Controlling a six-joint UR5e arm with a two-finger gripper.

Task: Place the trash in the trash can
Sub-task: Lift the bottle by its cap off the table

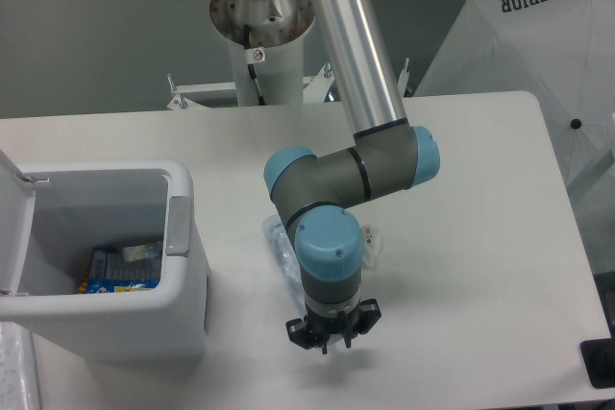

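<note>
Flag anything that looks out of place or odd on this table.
Two pieces of trash stand out: a flattened clear bottle held in the gripper and a small crumpled wad loose on the table, both partly hidden behind the arm. The trash can stands open.

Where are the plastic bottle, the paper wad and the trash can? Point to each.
Plastic bottle [280,249]: fixed camera view, on the clear body showing left of the arm's wrist.
Paper wad [370,240]: fixed camera view, on the white edge peeking out right of the wrist.
Trash can [179,226]: fixed camera view, on the grey rim tab.
</note>
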